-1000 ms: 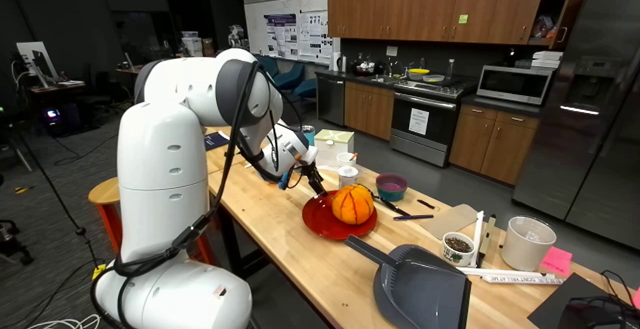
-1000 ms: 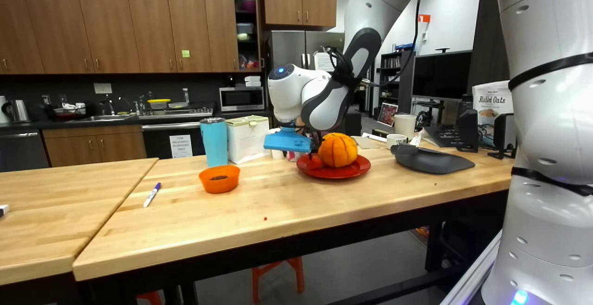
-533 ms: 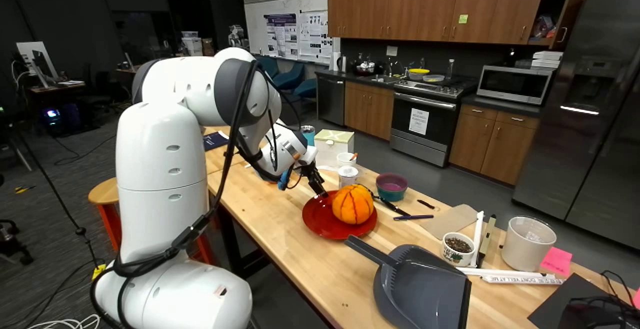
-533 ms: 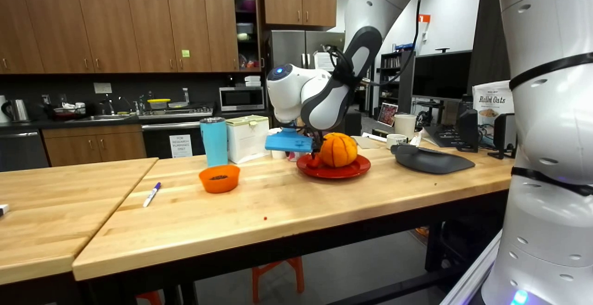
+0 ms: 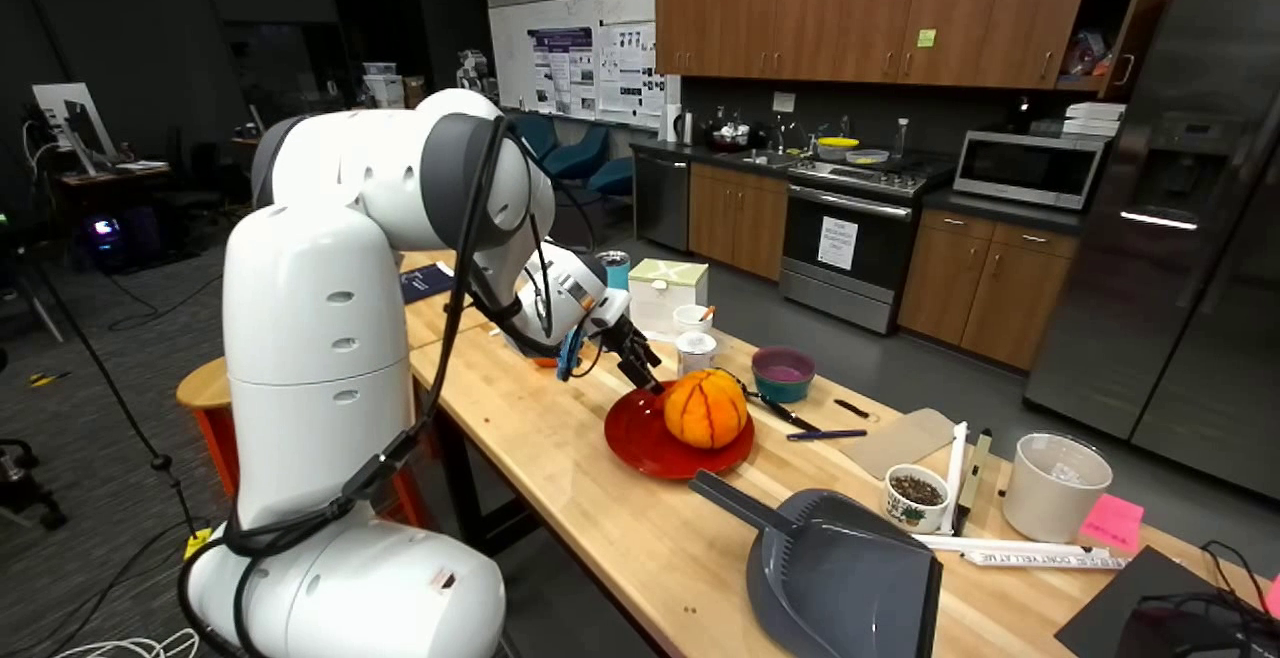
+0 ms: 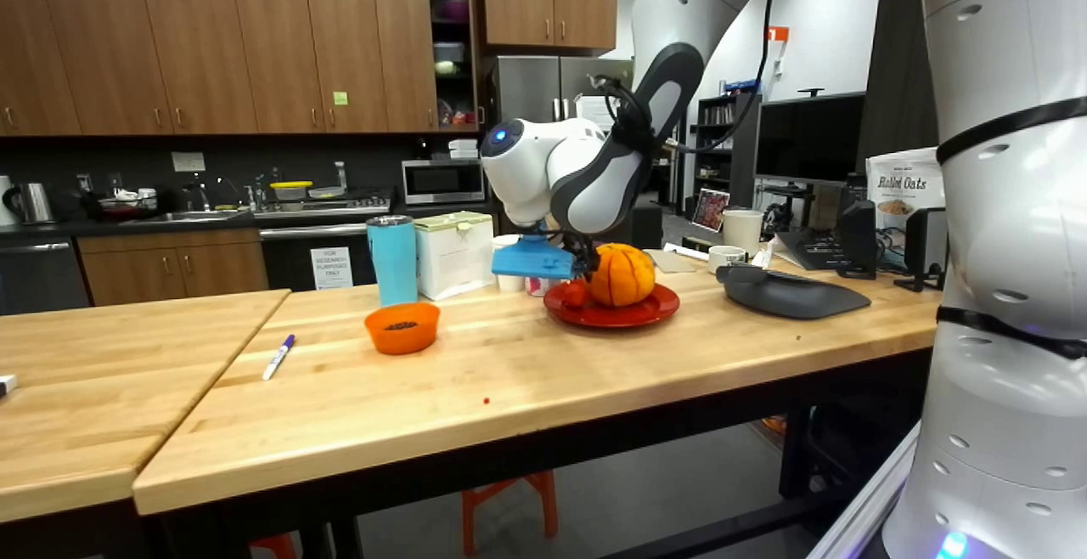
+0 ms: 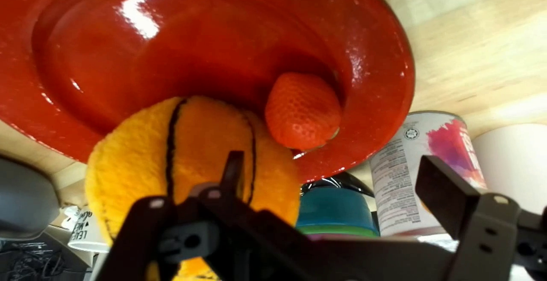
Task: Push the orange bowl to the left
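Observation:
The orange bowl (image 6: 402,328) stands on the table in an exterior view, left of the red plate, with dark bits inside. Another exterior view shows only a sliver of the bowl (image 5: 545,362) behind the wrist. The wrist view does not show it. My gripper (image 7: 339,176) is open and empty, its fingers wide apart. In both exterior views the gripper (image 5: 655,386) (image 6: 586,274) is over the edge of the red plate (image 5: 640,443), beside the orange pumpkin-like ball (image 5: 705,408) and well away from the bowl. A red strawberry (image 7: 303,111) lies on the plate below the jaws.
A blue tumbler (image 6: 393,262), a white box (image 6: 456,257) and a printed can (image 7: 406,178) stand along the back. A teal bowl (image 5: 783,375) is behind the plate. A grey dustpan (image 5: 850,568) lies beside it. A marker (image 6: 278,357) lies left of the orange bowl.
The gripper has shifted slightly towards the ball and turned a little; both fingers now show apart in an exterior view. The arm's elbow has drawn back slightly. The orange bowl has not moved.

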Tool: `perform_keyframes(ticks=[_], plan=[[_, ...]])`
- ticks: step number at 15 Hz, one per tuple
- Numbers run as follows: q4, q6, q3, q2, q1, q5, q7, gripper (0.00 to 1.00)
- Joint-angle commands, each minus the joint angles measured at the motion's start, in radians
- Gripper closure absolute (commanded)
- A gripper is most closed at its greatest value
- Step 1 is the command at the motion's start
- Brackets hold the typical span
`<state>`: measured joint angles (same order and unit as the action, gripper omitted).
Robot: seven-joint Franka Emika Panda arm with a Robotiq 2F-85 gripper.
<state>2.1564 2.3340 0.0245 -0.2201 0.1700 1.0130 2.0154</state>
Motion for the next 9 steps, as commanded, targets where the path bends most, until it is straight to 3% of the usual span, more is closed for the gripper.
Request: perform_keyframes(ticks=[1, 9], plan=[[-0.01, 0.027, 0.001, -0.023, -0.002, 0.083, 0.135, 0.0], [-0.04, 0.028, 0.006, -0.122, -0.003, 0.121, 0.192, 0.0]])
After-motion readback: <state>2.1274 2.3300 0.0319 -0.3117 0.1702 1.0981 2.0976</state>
